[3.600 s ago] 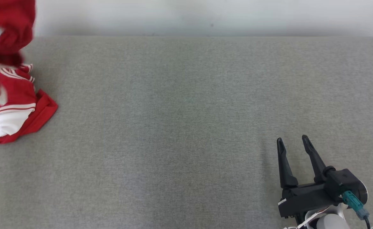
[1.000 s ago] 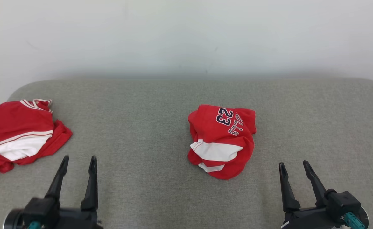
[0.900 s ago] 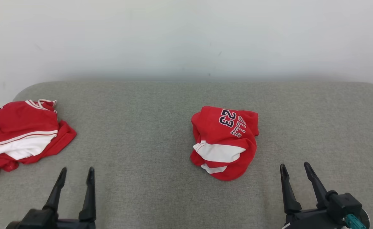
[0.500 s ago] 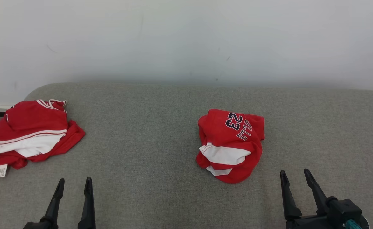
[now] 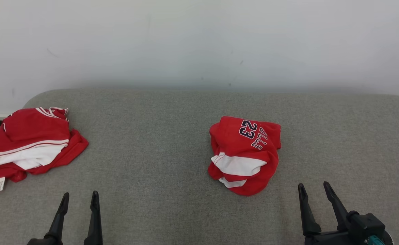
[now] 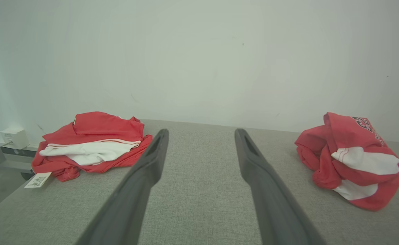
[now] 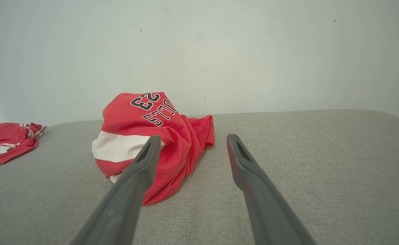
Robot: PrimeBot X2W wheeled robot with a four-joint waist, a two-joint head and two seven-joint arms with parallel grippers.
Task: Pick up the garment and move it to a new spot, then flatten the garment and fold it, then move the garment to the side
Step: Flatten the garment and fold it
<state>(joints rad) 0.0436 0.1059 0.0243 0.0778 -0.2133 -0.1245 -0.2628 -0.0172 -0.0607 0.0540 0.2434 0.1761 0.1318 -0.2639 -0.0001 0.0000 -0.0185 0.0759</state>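
A crumpled red and white garment [image 5: 244,154] printed with the number 23 lies bunched on the grey padded surface [image 5: 152,136], a little right of centre. It shows at the right of the left wrist view as the garment [image 6: 351,158] and ahead to the left in the right wrist view as the garment [image 7: 152,136]. My left gripper [image 5: 79,198] stands open at the lower left, empty. My right gripper [image 5: 313,189] stands open at the lower right, just right of the garment and apart from it. From the wrist cameras the left gripper [image 6: 201,133] and right gripper [image 7: 192,140] hold nothing.
A second red and white garment [image 5: 32,143] with a white tag lies piled at the surface's far left edge, also the pile [image 6: 92,144]. A white wall [image 5: 199,41] rises behind the surface. A small white box [image 6: 14,137] sits on a ledge at the left.
The head camera has tilted up and settled, so both garments come into view. Both grippers have sunk lower in the picture; the left has opened and the right stays open. The garments lie still.
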